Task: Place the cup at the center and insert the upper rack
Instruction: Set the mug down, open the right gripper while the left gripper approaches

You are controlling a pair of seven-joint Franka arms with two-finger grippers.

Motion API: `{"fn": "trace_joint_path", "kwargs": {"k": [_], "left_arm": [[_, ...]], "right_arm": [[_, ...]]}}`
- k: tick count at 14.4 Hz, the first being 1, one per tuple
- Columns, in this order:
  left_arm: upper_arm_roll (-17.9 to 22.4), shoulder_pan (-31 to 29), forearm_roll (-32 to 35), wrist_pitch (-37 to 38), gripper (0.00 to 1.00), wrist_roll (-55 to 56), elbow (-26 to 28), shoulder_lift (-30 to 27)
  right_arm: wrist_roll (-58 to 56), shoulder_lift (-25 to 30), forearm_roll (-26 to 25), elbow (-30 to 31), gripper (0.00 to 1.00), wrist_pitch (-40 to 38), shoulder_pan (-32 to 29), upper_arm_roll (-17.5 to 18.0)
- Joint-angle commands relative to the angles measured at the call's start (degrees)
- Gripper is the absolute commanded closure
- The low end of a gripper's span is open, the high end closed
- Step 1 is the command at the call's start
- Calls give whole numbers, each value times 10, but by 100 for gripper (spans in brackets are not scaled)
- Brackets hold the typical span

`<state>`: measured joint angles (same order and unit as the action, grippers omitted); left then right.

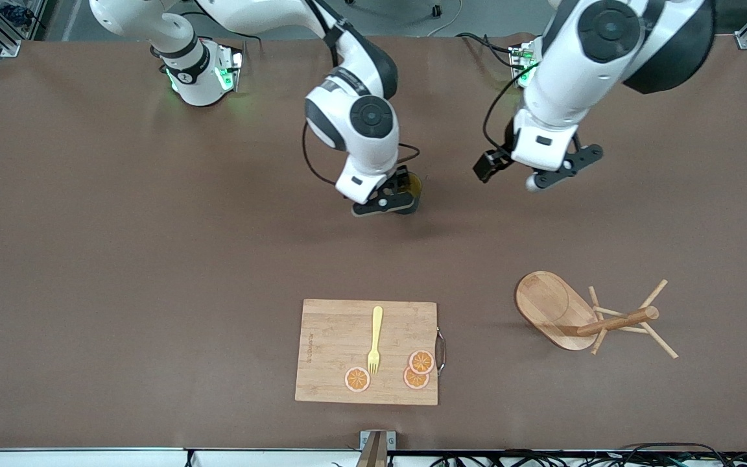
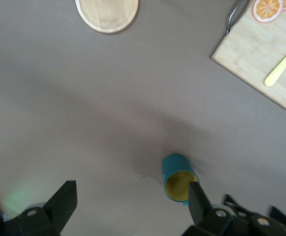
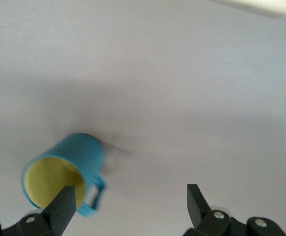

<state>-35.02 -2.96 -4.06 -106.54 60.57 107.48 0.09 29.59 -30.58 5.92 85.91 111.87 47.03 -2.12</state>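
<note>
— Right gripper (image 3: 128, 204): state?
— Fingers apart, holding nothing, low over the middle of the table (image 1: 153, 259). The cup (image 3: 64, 172) stands on the table under it, one finger just beside its rim.
— Left gripper (image 2: 133, 206)?
— Open too, waiting in the air toward the left arm's end.
— And the rack (image 1: 581, 314)?
— Standing upright, nearer the front camera, beside the cutting board (image 1: 328, 353) with the fork (image 1: 375, 340) and orange slices (image 1: 420, 370).

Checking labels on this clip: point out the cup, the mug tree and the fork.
cup (image 3: 76, 155): right wrist view, on its teal outer wall.
mug tree (image 1: 545, 301): front view, on its oval base.
fork (image 1: 376, 334): front view, on its handle.
</note>
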Motion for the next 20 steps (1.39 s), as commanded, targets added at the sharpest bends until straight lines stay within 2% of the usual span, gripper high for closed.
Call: {"fn": "trace_joint_path", "kwargs": {"k": [1, 4, 7, 10, 14, 16, 17, 20], "left_arm": [[-47, -6, 41, -12, 0, 97, 18, -6], [-82, 6, 61, -29, 0, 195, 19, 14], [-88, 66, 133, -39, 0, 318, 18, 55], [-88, 135, 224, -39, 1, 468, 3, 117], [-88, 232, 361, -37, 3, 648, -44, 231], [-84, 269, 415, -31, 5, 703, -58, 270], [-83, 286, 438, -25, 5, 719, -60, 289], [-68, 340, 490, 13, 7, 768, -75, 334]], "right_arm": [[-84, 56, 1, 26, 0, -58, -63, 9], [-162, 108, -6, 43, 0, -110, -144, 7], [-222, 146, -11, 35, 0, -179, -252, 6], [-286, 149, -69, 1, 0, -241, -337, 7], [-383, 150, -75, -47, 0, -310, -431, 5], [-431, 149, -77, -70, 0, -325, -482, 5], [-452, 149, -79, -71, 0, -326, -499, 5], [-477, 150, -129, -82, 0, -339, -507, 7]]}}
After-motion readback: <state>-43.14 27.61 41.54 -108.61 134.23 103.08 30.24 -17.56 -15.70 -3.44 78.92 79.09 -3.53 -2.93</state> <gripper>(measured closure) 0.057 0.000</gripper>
